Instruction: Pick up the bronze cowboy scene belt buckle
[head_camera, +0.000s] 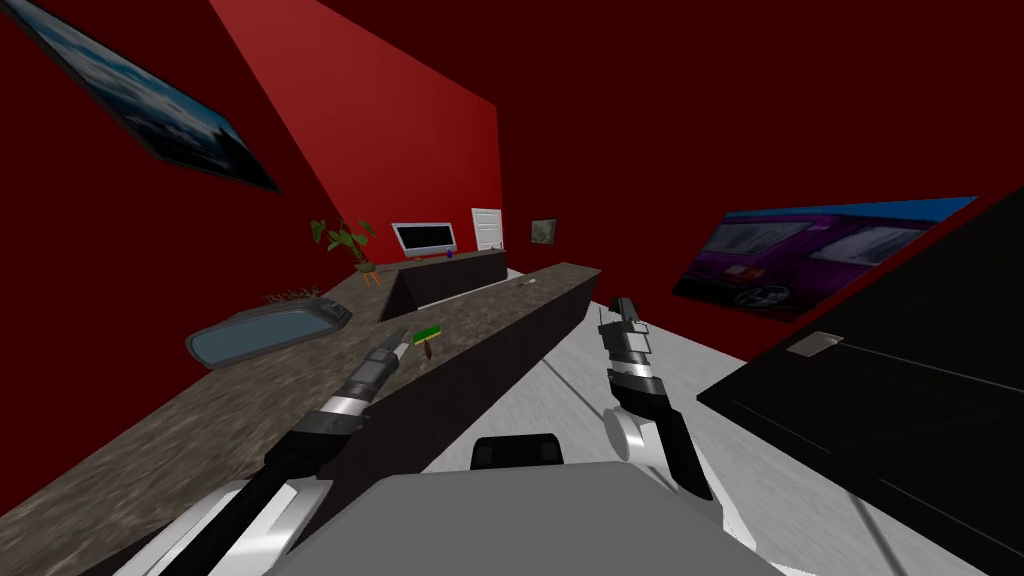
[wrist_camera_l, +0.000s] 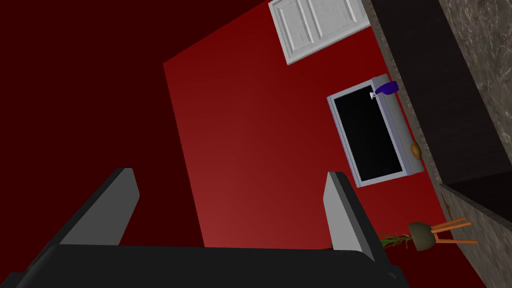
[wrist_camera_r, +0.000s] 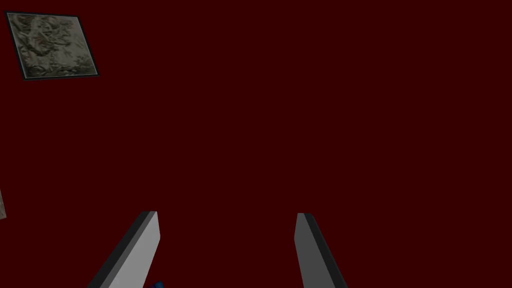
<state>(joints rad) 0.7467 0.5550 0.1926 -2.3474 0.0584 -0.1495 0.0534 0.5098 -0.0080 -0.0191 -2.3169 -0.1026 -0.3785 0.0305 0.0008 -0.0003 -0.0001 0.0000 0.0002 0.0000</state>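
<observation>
left gripper (wrist_camera_l: 231, 174) held open, empty, above mottled stone table (head_camera: 150, 440) | right gripper (wrist_camera_r: 227, 214) held open, empty | oval bronze buckle (wrist_camera_l: 415, 149) set at table's far end

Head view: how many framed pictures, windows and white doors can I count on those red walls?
Framed pictures: 3
Window: 1
White door: 1
Total: 5
</observation>
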